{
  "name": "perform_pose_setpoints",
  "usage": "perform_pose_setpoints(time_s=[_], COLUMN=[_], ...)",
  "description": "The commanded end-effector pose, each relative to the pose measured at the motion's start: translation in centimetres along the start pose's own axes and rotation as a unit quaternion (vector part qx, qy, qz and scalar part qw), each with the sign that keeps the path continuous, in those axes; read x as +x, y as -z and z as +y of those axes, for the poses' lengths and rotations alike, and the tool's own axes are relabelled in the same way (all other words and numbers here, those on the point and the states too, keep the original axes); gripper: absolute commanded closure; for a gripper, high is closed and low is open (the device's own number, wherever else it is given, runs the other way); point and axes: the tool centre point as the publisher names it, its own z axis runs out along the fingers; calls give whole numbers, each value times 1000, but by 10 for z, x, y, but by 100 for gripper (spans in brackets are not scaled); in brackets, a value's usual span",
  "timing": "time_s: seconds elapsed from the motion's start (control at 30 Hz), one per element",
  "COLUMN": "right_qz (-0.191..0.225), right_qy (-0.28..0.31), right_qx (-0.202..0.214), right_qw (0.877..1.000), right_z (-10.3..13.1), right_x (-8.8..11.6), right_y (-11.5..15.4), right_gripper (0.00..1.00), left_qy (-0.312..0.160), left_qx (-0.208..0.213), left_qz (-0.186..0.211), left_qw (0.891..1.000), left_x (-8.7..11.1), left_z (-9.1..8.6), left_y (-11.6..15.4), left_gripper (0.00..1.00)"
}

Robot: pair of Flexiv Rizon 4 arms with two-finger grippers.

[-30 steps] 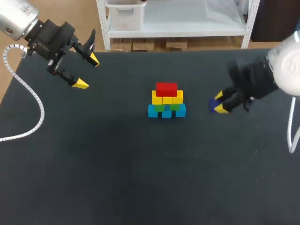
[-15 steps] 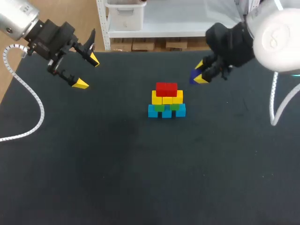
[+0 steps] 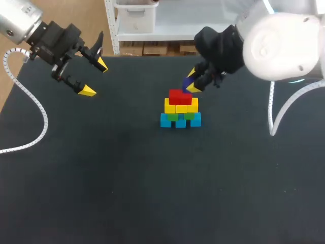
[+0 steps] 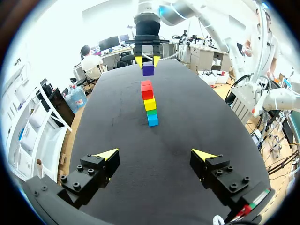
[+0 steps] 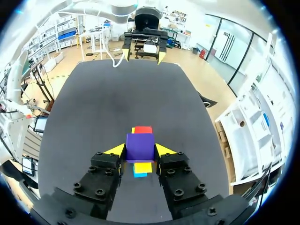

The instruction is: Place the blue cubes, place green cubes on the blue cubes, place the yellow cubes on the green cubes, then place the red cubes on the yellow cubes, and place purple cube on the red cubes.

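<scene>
A stack stands mid-table: blue cubes point(image 3: 180, 121) at the base, green cubes point(image 3: 181, 116) on them, yellow cubes point(image 3: 181, 106) above, red cubes point(image 3: 180, 96) on top. My right gripper point(image 3: 191, 82) hangs just above and behind the red cubes, shut on the purple cube point(image 3: 187, 84). In the right wrist view the purple cube point(image 5: 139, 146) sits between the fingers of the right gripper point(image 5: 139, 150), over the red cubes point(image 5: 143, 130). My left gripper point(image 3: 95, 78) stands open and empty at the far left. Its own view shows the left gripper point(image 4: 154, 153), the stack point(image 4: 149, 104) and the purple cube point(image 4: 148, 70) ahead.
The dark table point(image 3: 127, 178) spreads around the stack. A white cable point(image 3: 30, 101) of my left arm loops over the table's left side.
My right arm has lifted the purple cube from the table at the right and carried it left to just above the stack. The left arm has kept still.
</scene>
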Motion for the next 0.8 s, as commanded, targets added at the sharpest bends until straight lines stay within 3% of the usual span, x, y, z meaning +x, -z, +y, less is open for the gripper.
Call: perform_pose_setpoints(time_s=[0.03,0.8], right_qz=[7,12], right_qy=[2,-1], right_qx=[-2,-6], right_qw=[1000,1000], right_z=[-2,-7], right_x=[-4,-3], right_y=[-8,-23], right_gripper=[100,100], left_qy=[-1,-1], left_qx=[0,0], left_qz=[0,0], left_qw=[1000,1000], left_x=[1,1], left_z=[1,1], left_y=[0,0], left_gripper=[0,0])
